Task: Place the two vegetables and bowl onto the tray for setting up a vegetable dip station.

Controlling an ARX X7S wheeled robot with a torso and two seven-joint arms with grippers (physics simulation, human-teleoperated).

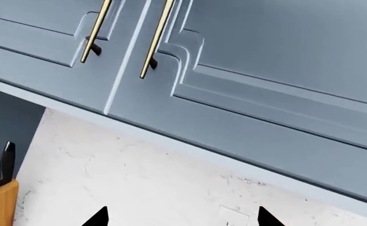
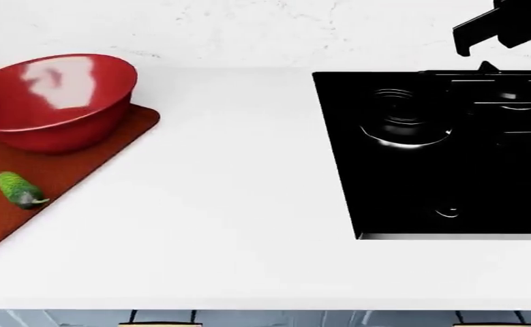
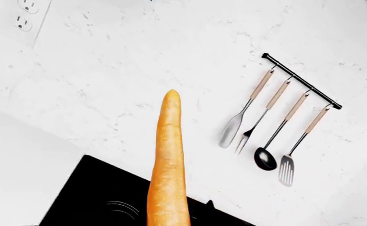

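1. Red-brown and crosshatched, the tray (image 2: 83,160) lies at the far left of the white countertop (image 2: 238,204), well apart from the black cooktop (image 2: 447,157).
2. Sitting on the tray's far end is the glossy red bowl (image 2: 52,99), so that piece looks done.
3. On the tray, just in front of the bowl, lies the bumpy green cucumber (image 2: 18,189), so that one looks done too.
4. Only the orange carrot (image 3: 168,165) is left: it juts up in the right wrist view above the cooktop's back corner, tip toward the marble backsplash (image 3: 139,61) and utensil rail (image 3: 301,81).
5. The right gripper (image 2: 497,27) is raised over the cooktop; it is probably clamped on the carrot, though its jaws are out of sight, so I cannot tell.
6. Next, I judge, comes a long carry leftward across the counter and a low release on bare tray.
7. The left gripper (image 1: 182,217) faces the blue cabinets (image 1: 233,70), tips apart and empty.
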